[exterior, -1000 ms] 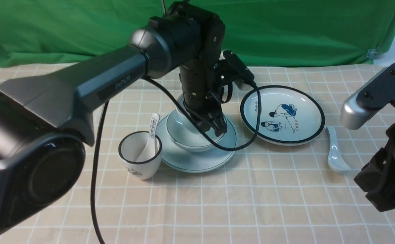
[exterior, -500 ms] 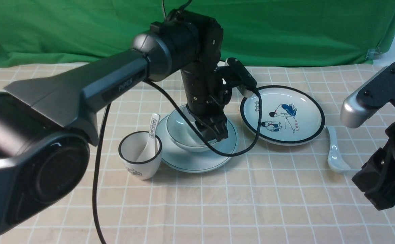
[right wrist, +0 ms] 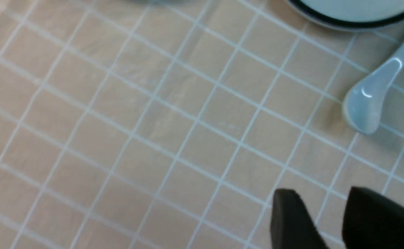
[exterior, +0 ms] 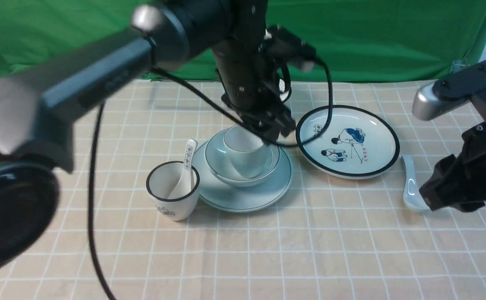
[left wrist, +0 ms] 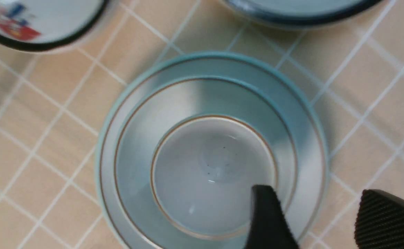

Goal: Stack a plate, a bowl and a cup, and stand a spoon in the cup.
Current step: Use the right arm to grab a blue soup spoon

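The pale plate lies mid-table with the wider pale bowl on it, and the plain cup stands upright in the bowl. My left gripper hangs open just above the cup's right rim, clear of it. In the left wrist view the plate, the bowl and the cup nest inside one another, and the gripper holds nothing. The pale spoon lies flat on the cloth at the right. My right gripper hovers beside it, open and empty. In the right wrist view the spoon lies apart from the gripper.
A black-rimmed plate with cartoon figures lies right of the stack. A black-rimmed cup holding a printed spoon stands at the stack's left. Another dark-rimmed dish shows behind the stack. A green cloth backs the table.
My left gripper has opened, let go of the cup in the bowl and risen above it. My right gripper has opened wider and moved left toward the spoon.
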